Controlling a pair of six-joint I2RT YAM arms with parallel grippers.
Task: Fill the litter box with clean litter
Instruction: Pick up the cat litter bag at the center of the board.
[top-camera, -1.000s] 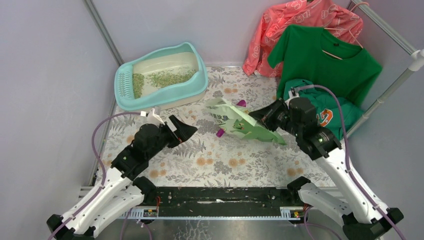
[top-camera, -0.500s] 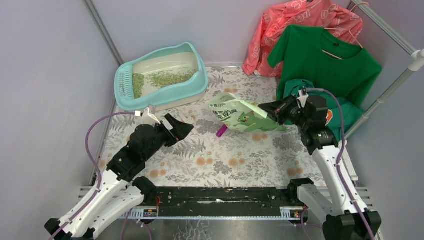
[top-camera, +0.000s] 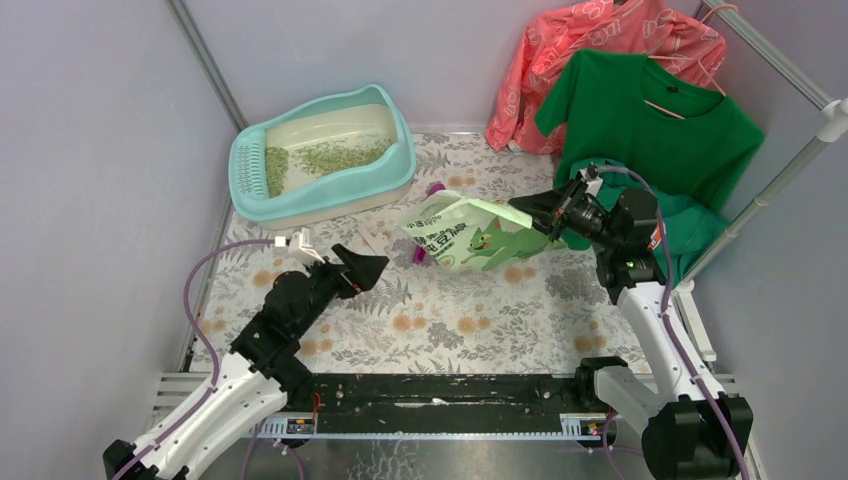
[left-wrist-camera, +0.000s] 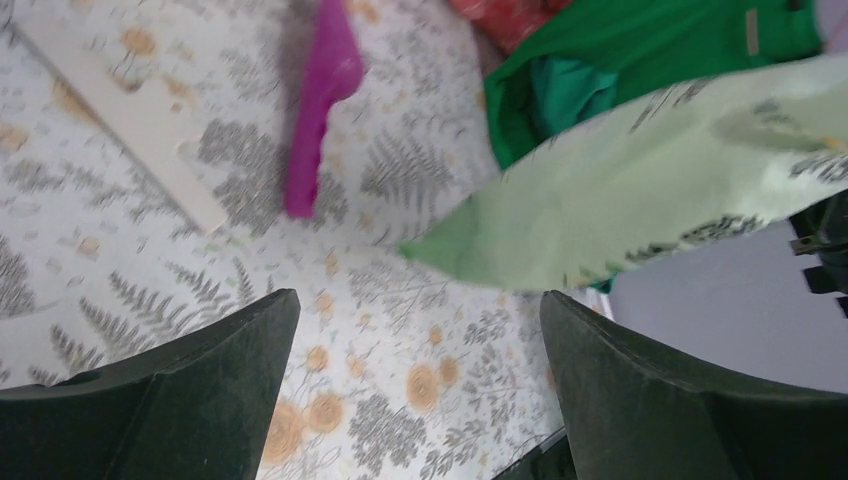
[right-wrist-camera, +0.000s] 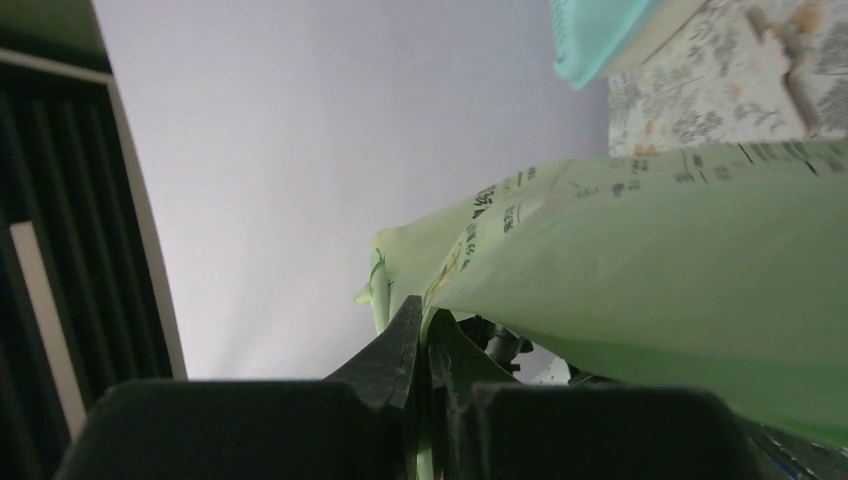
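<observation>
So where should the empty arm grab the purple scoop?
Grab the thin handle end of the scoop, the end nearest the left tool. Come straight down from above and pinch across its narrow sides. It lies flat on the table, so nothing fits underneath, and the green bag held by the right tool hangs over its middle.

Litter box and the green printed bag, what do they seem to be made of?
The litter box: likely rigid moulded plastic, smooth and faintly glossy, with a turquoise rim and cream basin. The bag: probably thin printed plastic film, since it creases and folds; coated paper cannot be ruled out.
</observation>
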